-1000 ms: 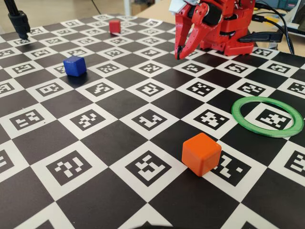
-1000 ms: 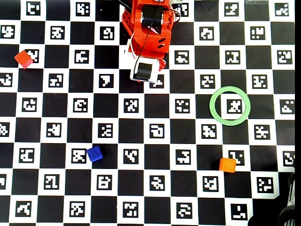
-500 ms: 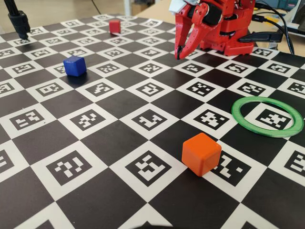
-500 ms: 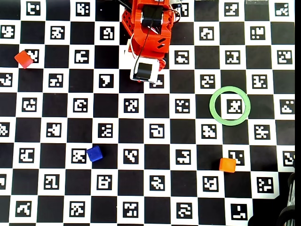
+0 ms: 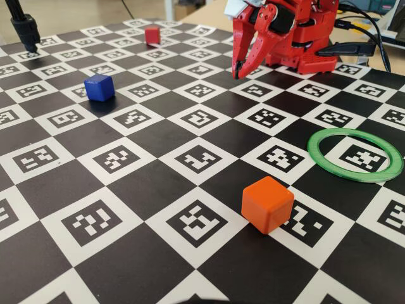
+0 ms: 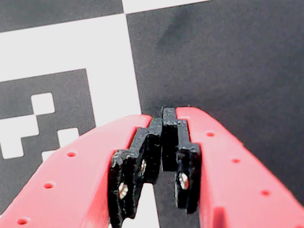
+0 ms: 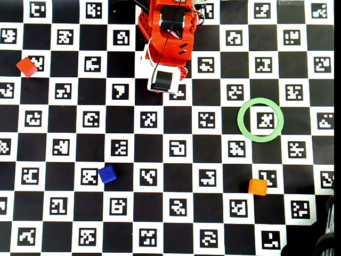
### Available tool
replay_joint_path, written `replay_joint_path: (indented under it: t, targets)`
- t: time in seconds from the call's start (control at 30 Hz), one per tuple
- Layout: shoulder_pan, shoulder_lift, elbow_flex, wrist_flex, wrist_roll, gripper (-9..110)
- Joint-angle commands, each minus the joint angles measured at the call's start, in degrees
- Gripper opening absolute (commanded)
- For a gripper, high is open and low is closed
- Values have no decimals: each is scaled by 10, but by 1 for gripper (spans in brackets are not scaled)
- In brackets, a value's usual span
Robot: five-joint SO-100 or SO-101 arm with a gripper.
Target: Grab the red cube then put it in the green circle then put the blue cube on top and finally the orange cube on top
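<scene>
A: In the fixed view, where did the red cube [image 5: 152, 34] lie from the fingers [image 5: 238, 71]?

B: Off to the left in that view and farther back, well apart, on the checkered board. The fingers hung tip-down close in front of the arm's base, pressed together with nothing between them. The blue cube [image 5: 99, 87] sat left of them and nearer the camera; the orange cube [image 5: 267, 204] was well forward, and the green circle [image 5: 355, 154] lay forward and right, with no cube in it.

A: And the wrist view?

B: Only the fingers [image 6: 164, 118], their black pads meeting at the tips, holding nothing, over a checkered square. No cube showed there.

A: The overhead view?

B: The fingers were hidden under the arm's wrist. The red cube [image 7: 26, 66] lay far toward the left edge, roughly level with the wrist, turned cornerwise. So I'd judge the coming move depended on a wide swing to that side, opening on the way. The green circle [image 7: 242, 129] sat on the opposite side, the blue cube [image 7: 107, 174] and orange cube [image 7: 258, 186] lower in the picture.
</scene>
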Motion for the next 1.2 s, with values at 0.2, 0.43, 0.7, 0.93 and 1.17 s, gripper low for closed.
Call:
replay_joint_path:
  t: [0.2,0.43,0.7,0.93,1.17]
  targets:
    - [-47,31,29,37,4,-5]
    - [-46,5,18,-13,74,-5]
    - [-63,-149,-167,-4,200,-5]
    - [-28,-336,-369,30,251,-5]
    - [37,-487,-576,112,314,-6]
